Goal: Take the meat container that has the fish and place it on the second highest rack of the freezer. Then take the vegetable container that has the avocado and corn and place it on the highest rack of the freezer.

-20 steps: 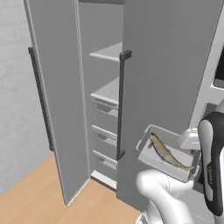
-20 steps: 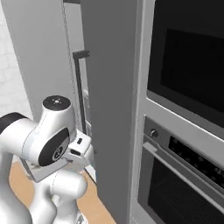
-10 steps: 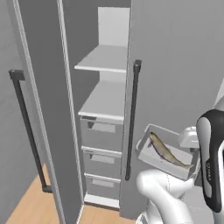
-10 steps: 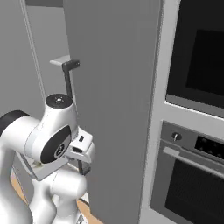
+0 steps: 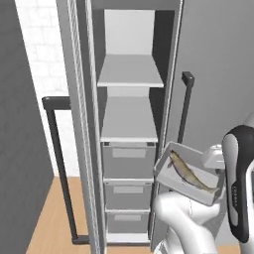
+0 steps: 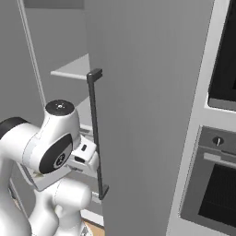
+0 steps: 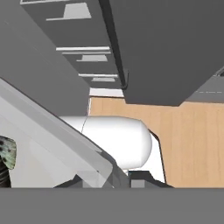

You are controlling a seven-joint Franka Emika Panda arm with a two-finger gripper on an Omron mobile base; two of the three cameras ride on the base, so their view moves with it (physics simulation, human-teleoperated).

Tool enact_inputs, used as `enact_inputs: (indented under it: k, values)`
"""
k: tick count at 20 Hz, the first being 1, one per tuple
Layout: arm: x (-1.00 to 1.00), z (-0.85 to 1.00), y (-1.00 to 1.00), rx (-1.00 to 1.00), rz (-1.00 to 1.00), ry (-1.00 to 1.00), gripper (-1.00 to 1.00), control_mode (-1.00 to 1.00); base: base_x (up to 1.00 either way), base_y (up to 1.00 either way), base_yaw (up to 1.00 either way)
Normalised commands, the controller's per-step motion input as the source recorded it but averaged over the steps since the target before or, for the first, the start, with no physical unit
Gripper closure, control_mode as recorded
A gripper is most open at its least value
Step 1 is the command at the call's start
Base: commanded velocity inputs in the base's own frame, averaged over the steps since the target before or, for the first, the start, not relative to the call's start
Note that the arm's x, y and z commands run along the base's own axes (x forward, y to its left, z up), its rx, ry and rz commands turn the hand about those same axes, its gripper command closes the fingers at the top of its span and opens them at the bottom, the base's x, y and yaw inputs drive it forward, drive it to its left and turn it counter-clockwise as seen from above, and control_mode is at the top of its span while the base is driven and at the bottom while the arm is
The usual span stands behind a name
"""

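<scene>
The meat container [image 5: 173, 166], a clear tray, hangs tilted in front of the freezer's drawers with the brownish fish [image 5: 191, 173] lying along it. My gripper [image 5: 209, 163] is shut on the tray's right rim. In the hand view the rim [image 7: 65, 131] runs down between my fingertips at the gripper [image 7: 107, 181], and the fish's tail [image 7: 6, 153] shows at the left edge. The freezer [image 5: 94, 149] stands open straight ahead. Its highest rack [image 5: 130, 72] and the second shelf [image 5: 130, 121] below it are both bare, only the highest well above the tray.
Three grey drawers [image 5: 128, 158] stack under the shelves. The left door with its black bar handle [image 5: 57, 163] swings out at the left. The right door [image 6: 147, 92] with its handle [image 6: 94, 133] stands close beside my arm. A black-fronted wall oven [image 6: 216, 184] is at the right.
The whole picture has shifted: the base has moved, so the open freezer now faces me straight on and closer. The tray with the fish stays held in the same place beside the arm.
</scene>
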Motion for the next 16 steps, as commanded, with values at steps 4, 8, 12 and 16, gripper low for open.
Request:
enact_inputs:
  k: [4,8,12,16]
  values:
    - [0.0,0.0,0.0,0.0,0.0,0.0,1.0,1.0,0.06,0.09,-0.36]
    - [0.0,0.0,0.0,0.0,0.0,0.0,1.0,1.0,0.19,0.06,-0.34]
    - [0.0,0.0,0.0,0.0,0.0,0.0,1.0,1.0,0.16,0.33,-0.18]
    - [0.0,0.0,0.0,0.0,0.0,0.0,1.0,1.0,0.19,0.5,-0.13]
